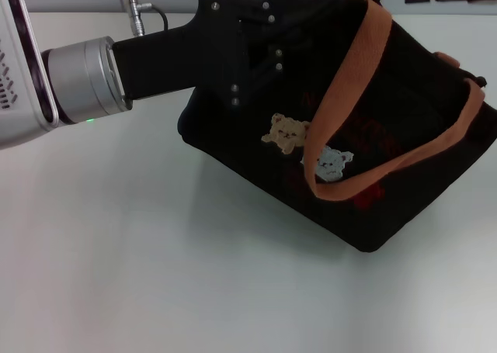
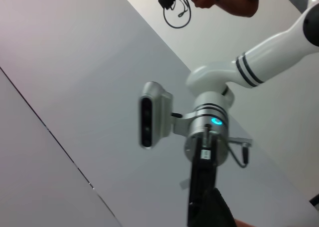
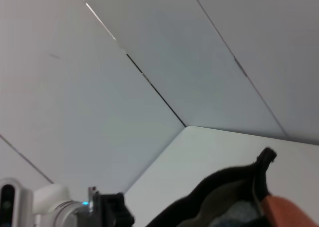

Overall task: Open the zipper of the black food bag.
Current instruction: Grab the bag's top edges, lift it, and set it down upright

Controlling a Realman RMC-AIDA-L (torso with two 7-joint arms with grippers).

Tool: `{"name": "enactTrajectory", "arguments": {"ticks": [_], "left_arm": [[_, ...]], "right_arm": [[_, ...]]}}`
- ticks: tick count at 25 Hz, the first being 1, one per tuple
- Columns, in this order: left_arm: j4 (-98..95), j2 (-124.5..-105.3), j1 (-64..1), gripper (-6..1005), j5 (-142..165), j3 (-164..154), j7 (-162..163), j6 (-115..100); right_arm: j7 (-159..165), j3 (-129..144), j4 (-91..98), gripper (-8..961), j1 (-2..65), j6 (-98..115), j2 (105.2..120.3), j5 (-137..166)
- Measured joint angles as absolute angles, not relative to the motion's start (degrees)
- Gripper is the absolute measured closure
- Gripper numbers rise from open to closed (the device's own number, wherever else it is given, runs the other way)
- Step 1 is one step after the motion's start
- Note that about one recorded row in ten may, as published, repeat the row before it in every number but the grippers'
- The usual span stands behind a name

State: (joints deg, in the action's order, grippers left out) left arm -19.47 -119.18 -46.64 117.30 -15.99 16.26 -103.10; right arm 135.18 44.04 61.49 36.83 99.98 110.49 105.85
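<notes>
- Bench (image 1: 155,275): a plain white surface that carries the bag. The near and left areas are bare.
- Bag (image 1: 404,182): sits right of centre and toward the far side, tilted so that its front panel faces the head camera. It appears to be propped or pulled at its top edge, which would present the zipper line to the arms.
- Left arm: reaches in from the left. The left tool (image 1: 256,39) sits against the bag's upper left corner, probably to steady the fabric or take the zipper end. Its fingers are closed, most likely on the bag.
- Right tool (image 2: 207,207): seen from the left wrist camera, its black body points at the dark fabric at the frame edge. Its fingertips are out of view, so its state cannot be determined.
- Handles (image 1: 349,97): two orange straps. One loops down over the front panel, clear of the top opening.
- Top edge (image 3: 224,187): in the right wrist view the rim looks wavy and slightly parted, suggesting the zipper may be partly open.
- Patches (image 1: 287,132): tan and white bears on the front panel.
</notes>
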Motion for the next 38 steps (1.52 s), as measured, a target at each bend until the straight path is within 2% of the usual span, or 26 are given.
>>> {"name": "enactTrajectory", "arguments": {"ticks": [6, 8, 9, 10, 11, 13, 17, 29, 33, 35, 38], "left_arm": [[-19.29, -119.18, -46.6, 870, 117.08, -15.99, 15.64, -102.97], [-19.29, -119.17, -46.65, 870, 117.08, -15.99, 15.63, -102.97], [-19.29, -119.15, -46.65, 870, 117.07, -15.99, 15.62, -102.99], [-19.29, -119.12, -46.66, 870, 117.07, -15.99, 15.62, -103.04], [-19.29, -119.12, -46.66, 870, 117.07, -15.99, 15.62, -103.04], [-19.33, -119.1, -46.64, 870, 117.07, -15.99, 15.6, -103.11], [-19.54, -119.09, -46.67, 870, 117.07, -15.99, 15.62, -103.23], [-19.68, -119.08, -47.01, 869, 117.07, -16.42, 15.65, -103.3], [-19.67, -119.09, -47.17, 869, 117.06, -16.58, 15.59, -103.26], [-19.6, -119.09, -47.26, 869, 117.06, -16.65, 15.58, -103.24], [-19.61, -119.09, -47.28, 869, 117.06, -16.69, 15.57, -103.23]], "right_arm": [[125.68, 43.45, 59.54, 954, 36.25, 102.48, 110.43, 103.91], [119.92, 42.85, 61.97, 954, 35.81, 102.97, 110.93, 103.61], [117.47, 42.67, 63.65, 954, 35.43, 102.9, 111.39, 103.57], [111.39, 42.79, 69.14, 953, 34.28, 101.93, 113.04, 104.67], [111.39, 42.79, 69.14, 953, 34.28, 101.93, 113.04, 104.67], [106.2, 44.55, 76.55, 953, 33.65, 99.88, 114.82, 110.18], [104.72, 46.6, 81.33, 849, 35.01, 98.83, 115.81, 115.91], [103.09, 51.11, 83.82, 430, 37.87, 98.97, 115.68, 123.2], [102.18, 51.97, 85.9, 429, 37.73, 97.37, 116.67, 124.43], [101.43, 54.61, 88.98, 429, 36.96, 94.94, 117.85, 127.95], [101.36, 56.72, 90.35, 434, 36.6, 93.79, 118.3, 129.88]]}}
